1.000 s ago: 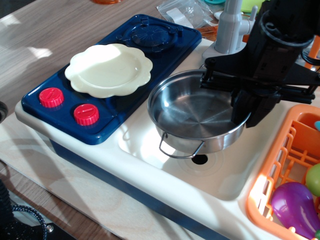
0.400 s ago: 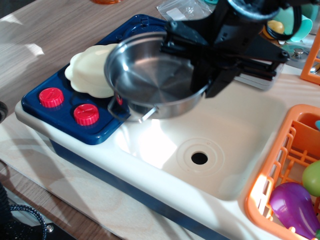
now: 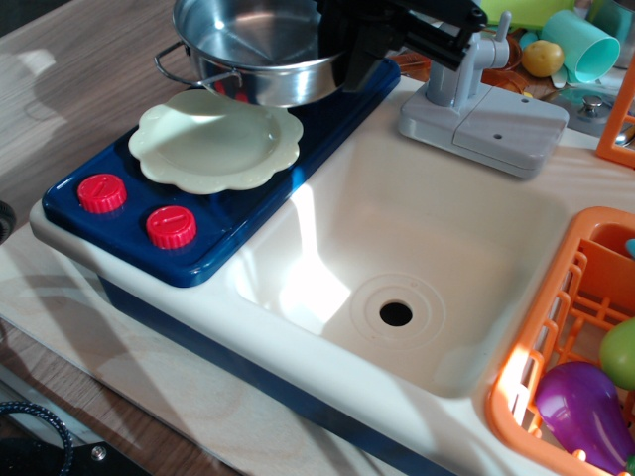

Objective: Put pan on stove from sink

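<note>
We've carried pan (image 3: 253,45) out of sink (image 3: 427,258) to stove (image 3: 223,198) at 11 o'clock, behind plate (image 3: 218,139). Tool (image 3: 372,40) still clamps its rim; lower, release.

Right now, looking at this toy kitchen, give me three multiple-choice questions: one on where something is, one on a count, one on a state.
1. Where is the pan?
A. In the sink
B. Over the far end of the stove
C. In the rack

2. How many red knobs are on the stove?
A. One
B. Two
C. Four

3. What is the sink basin's state?
A. Holding nothing
B. Holding the plate
C. Full of water

Answers: 1 B, the pan sits at the stove's far end, behind the plate. 2 B, two knobs show at the near edge. 3 A, only the bare drain shows.
</note>
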Robot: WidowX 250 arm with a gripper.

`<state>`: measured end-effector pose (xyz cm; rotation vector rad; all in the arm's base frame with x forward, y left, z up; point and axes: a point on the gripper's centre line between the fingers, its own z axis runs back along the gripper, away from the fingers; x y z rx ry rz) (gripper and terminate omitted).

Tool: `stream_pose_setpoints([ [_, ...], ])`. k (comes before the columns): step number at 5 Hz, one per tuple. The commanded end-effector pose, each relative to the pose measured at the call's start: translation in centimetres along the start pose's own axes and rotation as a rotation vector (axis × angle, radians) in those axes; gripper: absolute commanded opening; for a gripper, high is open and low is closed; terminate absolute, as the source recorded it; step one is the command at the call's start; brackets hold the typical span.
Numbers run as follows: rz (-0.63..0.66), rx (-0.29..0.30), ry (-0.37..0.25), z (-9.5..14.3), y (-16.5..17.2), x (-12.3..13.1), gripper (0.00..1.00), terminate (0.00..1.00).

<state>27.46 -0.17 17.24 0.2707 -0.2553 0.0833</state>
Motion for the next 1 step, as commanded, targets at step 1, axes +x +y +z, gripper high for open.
stream_pose_setpoints([
  [1,-0.121,-0.032,-0.088,-0.75,2.74,1.11,0.0,1.0],
])
